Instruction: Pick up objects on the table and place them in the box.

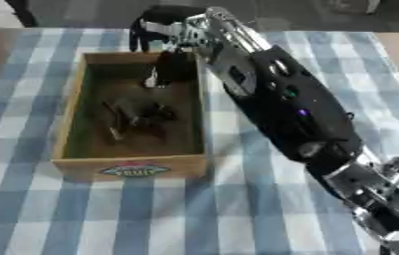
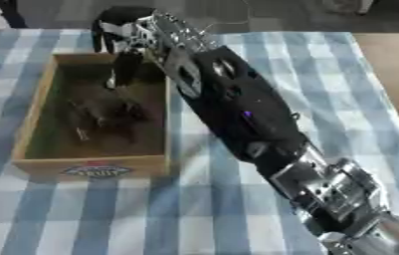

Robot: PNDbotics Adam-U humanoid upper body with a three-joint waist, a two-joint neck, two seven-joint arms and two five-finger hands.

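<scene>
Over the far end of the wooden box (image 1: 72, 124), the right hand (image 1: 163, 30) hangs with fingers open and empty, its dark thumb just inside the box's rim. Dark items (image 1: 137, 117) lie on the box floor. Beneath it, the desk (image 1: 237, 209) wears a blue-and-white checked cloth.

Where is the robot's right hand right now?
In the left eye view the right hand is at the top, over the far end of the wooden box, fingers open and empty, its dark thumb hanging inside it.
</scene>
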